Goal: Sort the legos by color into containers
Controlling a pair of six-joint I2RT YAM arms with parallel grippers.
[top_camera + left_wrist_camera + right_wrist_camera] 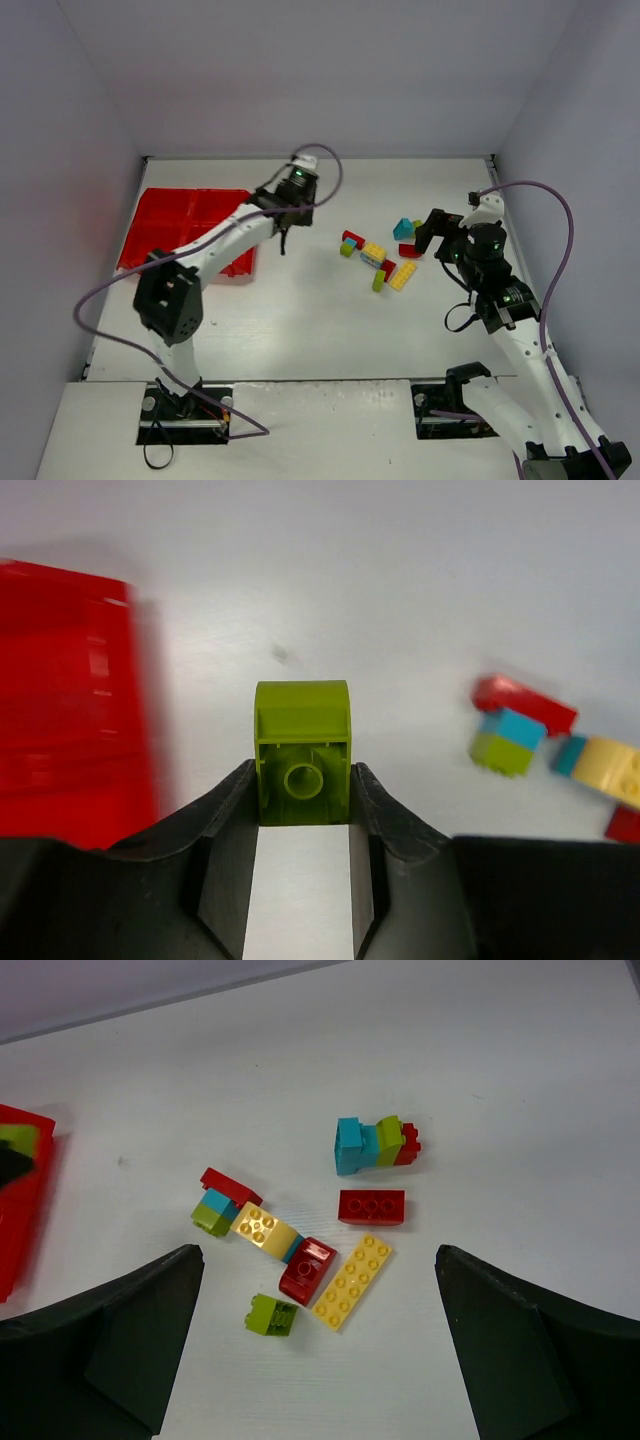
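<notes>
My left gripper (303, 792) is shut on a lime green lego (302, 755), its hollow underside facing the camera and the fingers pressed against both its sides. In the top view this gripper (284, 236) hangs just right of the red tray (185, 215), whose compartments are the containers. The remaining legos lie in a loose group mid-table (380, 258): a red brick (372, 1206), a long yellow plate (352, 1282), a rounded red piece (307, 1268), a lime brick (271, 1314) and a teal-green-red clump (375, 1143). My right gripper (436, 233) hovers open over that group.
The tray (70, 700) fills the left of the left wrist view, blurred; in the right wrist view its edge (20, 1210) shows behind the lime lego in my left gripper. White walls enclose the table on three sides. The purple cables loop above both arms.
</notes>
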